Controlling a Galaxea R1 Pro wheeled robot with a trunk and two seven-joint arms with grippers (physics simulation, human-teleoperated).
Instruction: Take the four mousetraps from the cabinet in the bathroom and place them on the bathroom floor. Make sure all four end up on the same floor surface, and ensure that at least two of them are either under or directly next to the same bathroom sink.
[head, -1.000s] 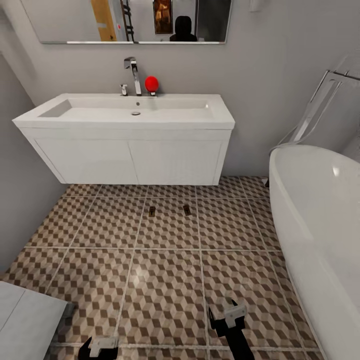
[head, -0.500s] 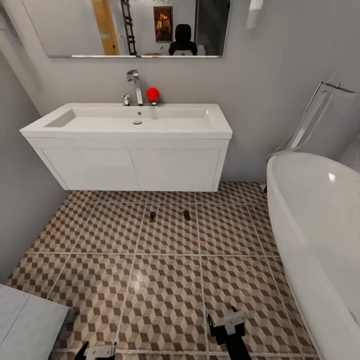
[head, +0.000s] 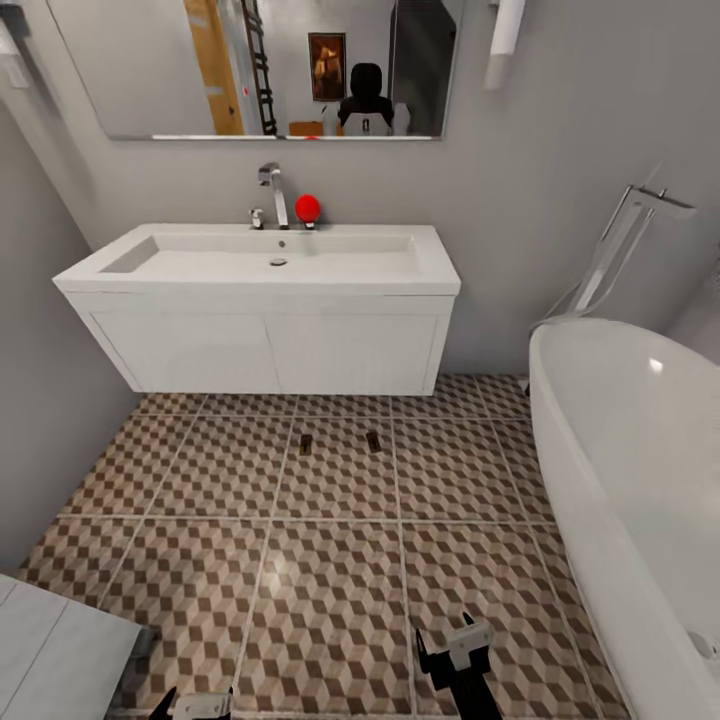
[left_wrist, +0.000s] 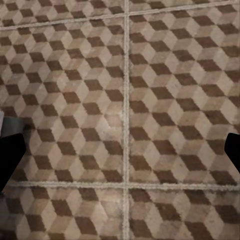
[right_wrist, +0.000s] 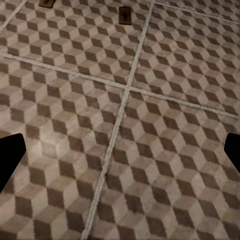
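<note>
Two mousetraps (head: 338, 443) lie mid-frame on the bathroom floor (head: 330, 590) just before the sink (head: 270, 320), satisfying its nearness rule, while the left gripper (head: 200, 706) and right gripper (head: 455, 645) hang spread and empty.

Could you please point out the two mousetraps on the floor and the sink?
left mousetrap (head: 305, 443): head view, board's middle.
right mousetrap (head: 373, 440): head view, board's middle.
sink (head: 350, 352): head view, white front panel.
</note>
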